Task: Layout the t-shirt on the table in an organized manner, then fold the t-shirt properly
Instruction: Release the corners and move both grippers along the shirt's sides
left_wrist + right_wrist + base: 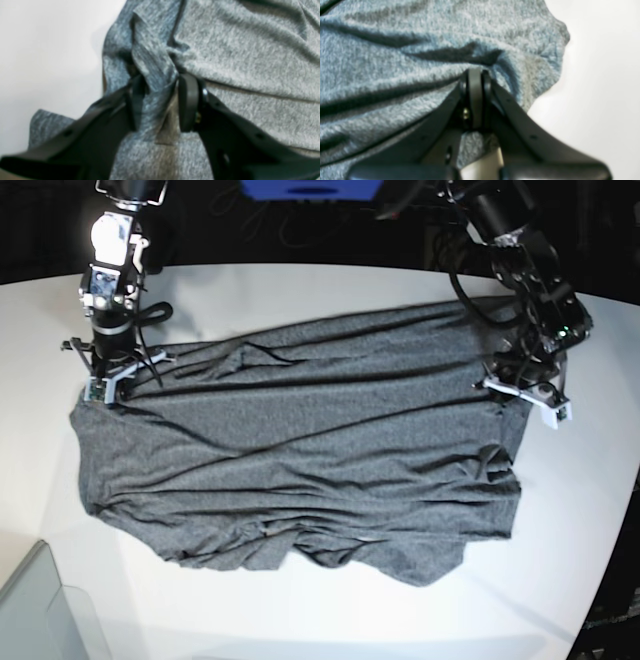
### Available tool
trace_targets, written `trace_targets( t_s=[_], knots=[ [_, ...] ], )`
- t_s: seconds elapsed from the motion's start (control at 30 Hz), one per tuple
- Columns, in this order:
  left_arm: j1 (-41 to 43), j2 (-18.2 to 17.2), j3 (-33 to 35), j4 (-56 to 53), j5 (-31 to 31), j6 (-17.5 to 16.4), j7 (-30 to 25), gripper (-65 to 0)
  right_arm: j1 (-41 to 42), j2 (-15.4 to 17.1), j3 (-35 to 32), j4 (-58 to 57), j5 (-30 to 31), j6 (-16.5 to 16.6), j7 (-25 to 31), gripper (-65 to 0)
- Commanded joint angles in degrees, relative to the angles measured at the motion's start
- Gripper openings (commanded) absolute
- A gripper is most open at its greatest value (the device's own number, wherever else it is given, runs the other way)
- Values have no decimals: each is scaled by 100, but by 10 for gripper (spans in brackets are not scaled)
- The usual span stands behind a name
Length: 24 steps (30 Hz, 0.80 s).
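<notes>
Dark heather-grey knit t-shirt [300, 450] lies spread, wrinkled, long axis left-right across glossy white surface [320, 620], left gripper [160, 100] jaws part-open around a bunched fold, right gripper [475, 75] jaws shut on its edge.

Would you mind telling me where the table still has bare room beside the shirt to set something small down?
The table is bare along the far edge behind the t-shirt, and along the near edge between its hem and the grey bin corner. Both side edges are crowded, with the right gripper pinching cloth and the left gripper part-open around a fold there.
</notes>
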Motion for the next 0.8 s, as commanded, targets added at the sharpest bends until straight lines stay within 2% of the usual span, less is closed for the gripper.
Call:
trace_targets(
  t_s=[0.0,0.03,0.1,0.23,0.5,0.77],
  knots=[
    [-60,-112,-7,96,-28,-11,-113,-425,27,37,1,14,-46,-18,-133,-650],
    [-60,-129,-16,96,-28,-11,-113,-428,27,37,1,14,-46,-18,-133,-650],
    [10,-147,-25,140,-28,-11,-122,-474,27,37,1,14,-46,-18,-133,-650],
    [45,-296,-165,201,-72,-11,-122,-650,36,46,1,14,-46,-18,-133,-650],
    [19,-305,-825,201,-81,-38,-113,-650,36,46,1,14,-46,-18,-133,-650],
    [28,-340,-912,201,-81,-38,-78,-645,36,46,1,49,-46,-18,-133,-650]
  ],
)
